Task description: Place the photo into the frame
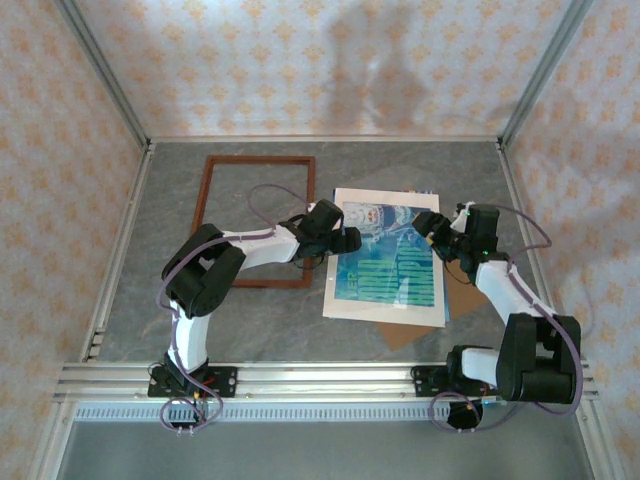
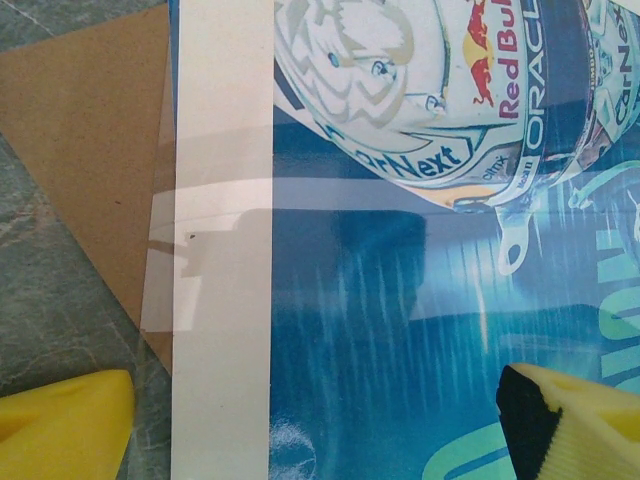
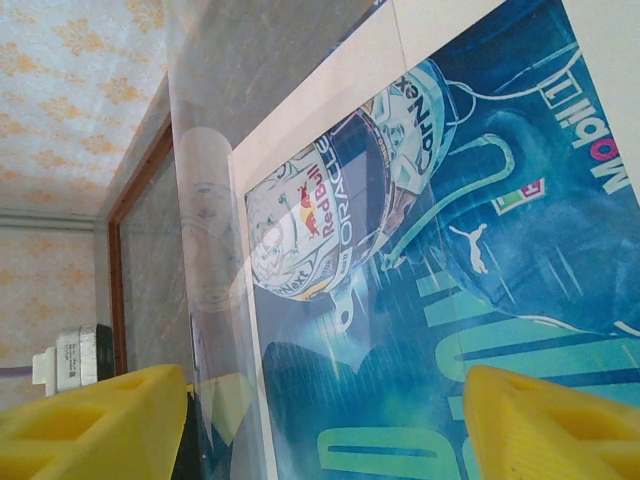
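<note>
The photo, a blue-and-teal print with a white helmet and large lettering, lies flat at mid-table inside a cream mat. The frame, thin reddish-brown moulding, lies empty to its left. My left gripper hovers over the photo's left edge. In the left wrist view the gripper is open, its yellow fingers straddling the mat and the photo. My right gripper is above the photo's right top part. It stands open over the photo, with the frame beyond.
A plain brown backing board lies under the mat and sticks out at its right and near sides; it also shows beside the mat. A clear glossy sheet with reflections overlaps the mat's edge. Metal rails border the grey table.
</note>
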Controlling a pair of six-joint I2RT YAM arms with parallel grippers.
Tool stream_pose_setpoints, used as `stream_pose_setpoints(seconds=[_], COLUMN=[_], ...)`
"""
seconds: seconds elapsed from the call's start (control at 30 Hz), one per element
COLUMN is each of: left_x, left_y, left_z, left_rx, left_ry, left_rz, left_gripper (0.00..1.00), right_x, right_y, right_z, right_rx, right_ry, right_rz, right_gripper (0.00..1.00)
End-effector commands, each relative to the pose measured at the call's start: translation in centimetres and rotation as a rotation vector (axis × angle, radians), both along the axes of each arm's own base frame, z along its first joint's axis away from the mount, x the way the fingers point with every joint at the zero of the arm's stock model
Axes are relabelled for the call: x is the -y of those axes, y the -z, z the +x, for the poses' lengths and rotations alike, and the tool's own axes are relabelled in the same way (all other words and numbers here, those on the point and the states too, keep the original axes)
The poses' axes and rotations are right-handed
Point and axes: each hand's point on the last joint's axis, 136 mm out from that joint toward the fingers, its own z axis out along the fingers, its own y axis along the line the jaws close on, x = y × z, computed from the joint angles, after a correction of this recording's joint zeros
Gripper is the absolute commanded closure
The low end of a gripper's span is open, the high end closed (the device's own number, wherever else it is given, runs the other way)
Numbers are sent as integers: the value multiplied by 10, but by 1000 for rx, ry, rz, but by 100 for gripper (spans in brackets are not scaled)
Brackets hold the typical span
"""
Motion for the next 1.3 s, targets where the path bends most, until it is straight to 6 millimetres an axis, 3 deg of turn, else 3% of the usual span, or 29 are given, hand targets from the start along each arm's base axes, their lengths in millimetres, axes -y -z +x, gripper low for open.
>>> stream_pose_setpoints(seconds=[0.0,0.43,0.93,1.17,1.27], left_x=[10,9,10,10,11], left_y=[9,12,10,6,-9], left_z=[-7,-7,-9,-8,-8], left_rx=[-13,-17,-12,-6,15], left_ry=[33,32,40,36,43], left_rz=[-24,-9,-14,-13,-28], left_gripper=[9,9,9,9,9], right_x=[-8,-5,1,11,22], right_y=[-14,-27,-8,9,0], right_z=[-3,-29,-30,-29,-27], right_rx=[56,42,-115,-204,-208], right_ry=[-56,-77,-101,-81,-42], right_rz=[-4,-23,-69,-125,-177], right_gripper=[28,42,87,100,100])
